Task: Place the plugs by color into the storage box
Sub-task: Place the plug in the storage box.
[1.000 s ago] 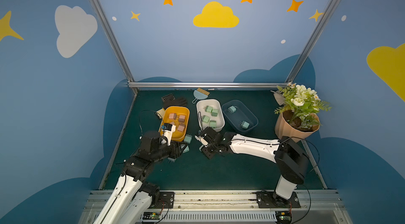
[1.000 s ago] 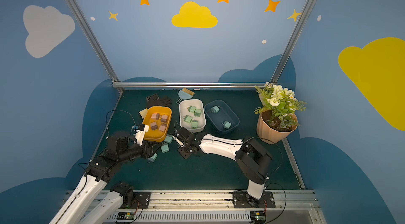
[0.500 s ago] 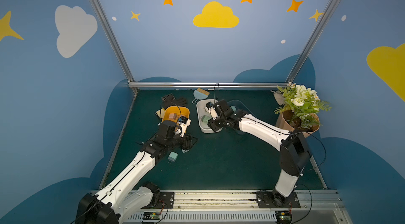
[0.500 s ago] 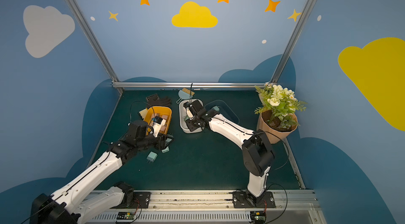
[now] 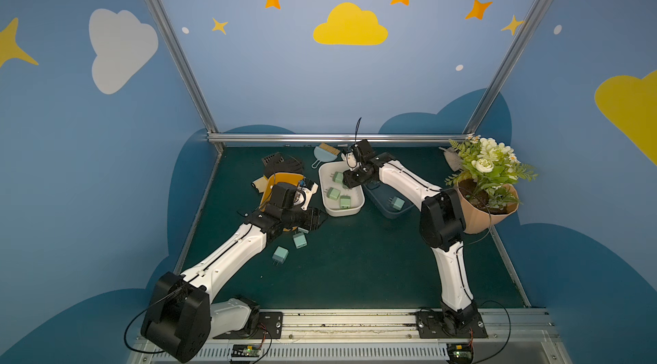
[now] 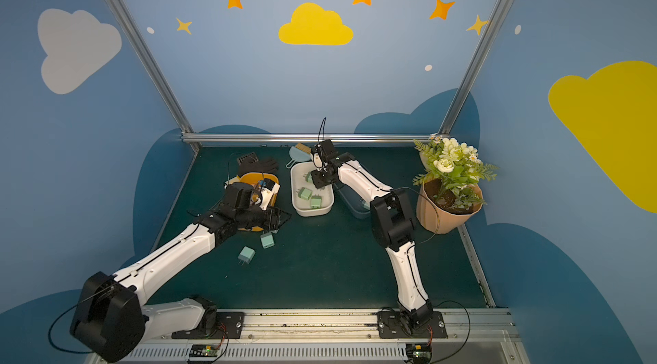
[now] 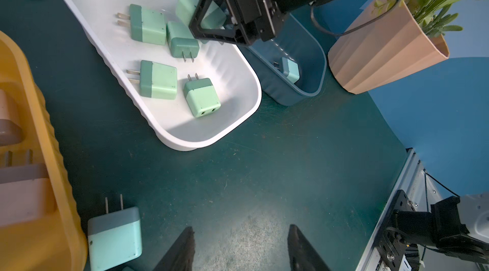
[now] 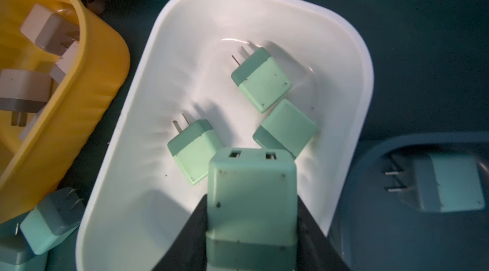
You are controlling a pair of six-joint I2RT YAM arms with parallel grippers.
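1. Both top views look down from high at the front, facing the back wall (image 5: pixel 337 95); the whole tabletop (image 5: pixel 355 266) lies in the frame's lower half.
2. The left wrist view sits low and close, looking across the white bin (image 7: pixel 169 121) toward the flower pot (image 7: pixel 383 52).
3. The right wrist view hangs close above the same white bin, which all four views share.

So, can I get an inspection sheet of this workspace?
Surface: dark green mat, loose plugs near the left arm.
Job's things: green plugs in white tub; pink plugs in yellow tub; two blue-green plugs in blue tub.
Clutter: black glove, small dustpan with brush, flower pot.
Grippers: left gripper open, empty, above the mat; right gripper shut on a green plug over the white tub.
Cables: thin black wire at the right wrist.
Surroundings: blue walls with clouds and stars, metal frame.
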